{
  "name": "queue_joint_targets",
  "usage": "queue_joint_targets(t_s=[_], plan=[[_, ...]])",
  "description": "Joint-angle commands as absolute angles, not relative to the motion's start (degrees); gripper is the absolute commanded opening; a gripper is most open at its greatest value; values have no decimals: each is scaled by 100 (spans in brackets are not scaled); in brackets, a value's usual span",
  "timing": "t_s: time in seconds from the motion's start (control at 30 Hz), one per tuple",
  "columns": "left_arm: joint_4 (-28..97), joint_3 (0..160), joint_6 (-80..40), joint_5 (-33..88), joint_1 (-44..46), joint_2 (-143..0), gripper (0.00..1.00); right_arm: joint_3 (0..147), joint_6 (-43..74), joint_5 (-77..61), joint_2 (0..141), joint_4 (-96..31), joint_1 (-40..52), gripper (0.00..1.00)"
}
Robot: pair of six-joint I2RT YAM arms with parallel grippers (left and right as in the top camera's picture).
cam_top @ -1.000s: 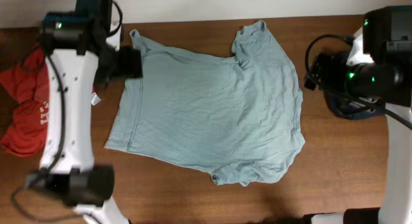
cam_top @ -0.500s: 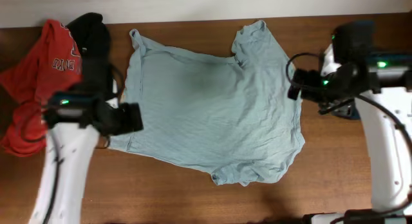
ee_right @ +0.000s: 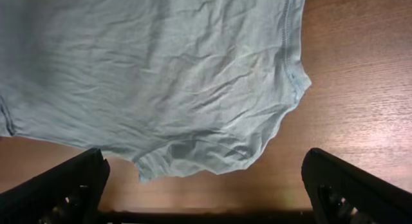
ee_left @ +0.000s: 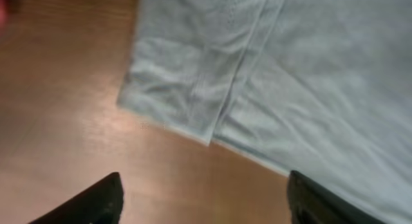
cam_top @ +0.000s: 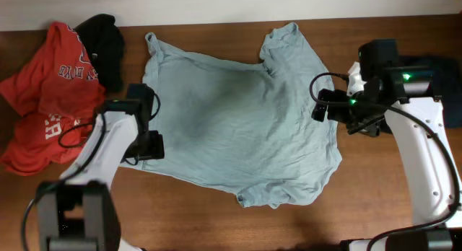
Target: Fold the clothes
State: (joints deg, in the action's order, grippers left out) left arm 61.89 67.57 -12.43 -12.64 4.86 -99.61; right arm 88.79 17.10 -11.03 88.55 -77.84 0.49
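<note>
A pale grey-blue T-shirt [cam_top: 238, 121] lies spread flat on the brown table, with some wrinkles. My left gripper [cam_top: 146, 146] is open and empty over the shirt's left edge, near its lower-left corner. In the left wrist view that folded corner [ee_left: 187, 89] lies ahead of the open fingers [ee_left: 203, 205], with bare wood between them. My right gripper [cam_top: 322, 107] is open and empty at the shirt's right edge. The right wrist view shows the shirt [ee_right: 161, 69] ahead of the open fingers [ee_right: 206, 192]. Red tees with white lettering [cam_top: 50, 99] and a black garment [cam_top: 105, 38] lie in a heap at the far left.
The table's back edge meets a white wall [cam_top: 216, 6]. A dark item [cam_top: 440, 71] lies under the right arm at the far right. Bare wood [cam_top: 180, 215] runs along the front of the table below the shirt.
My left arm swung down from the shirt's upper left to its lower-left edge, uncovering the red and black clothes. My right gripper moved left to the shirt's right edge.
</note>
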Motion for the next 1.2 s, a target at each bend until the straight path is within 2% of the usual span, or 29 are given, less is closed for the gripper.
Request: queue_joint_targets(t_s=[0.0, 0.17, 0.57, 0.8, 0.9, 1.0, 1.17], plan=[[6053, 6709, -1262, -1441, 473, -10344, 76, 8844, 1538, -1184, 8790, -7738, 73, 99], [5824, 6705, -1500, -1837, 475, -10512, 75, 8844, 1520, -1184, 8790, -7732, 75, 99], [5308, 6228, -1542, -1850, 515, -10512, 58, 8844, 1479, -1184, 8790, -7706, 73, 99], [5181, 6062, -1734, -2154, 602, -10512, 56, 8844, 1476, -1184, 8790, -7708, 75, 99], [5181, 6062, -1737, -2213, 602, -10512, 50, 8844, 1476, -1184, 8790, -7708, 75, 99], [5181, 6062, -1739, -2303, 602, -10512, 41, 8844, 1476, -1184, 8790, -7708, 75, 99], [5175, 6062, -1848, -2386, 602, -10512, 35, 8844, 1387, -1184, 8790, -7708, 75, 99]])
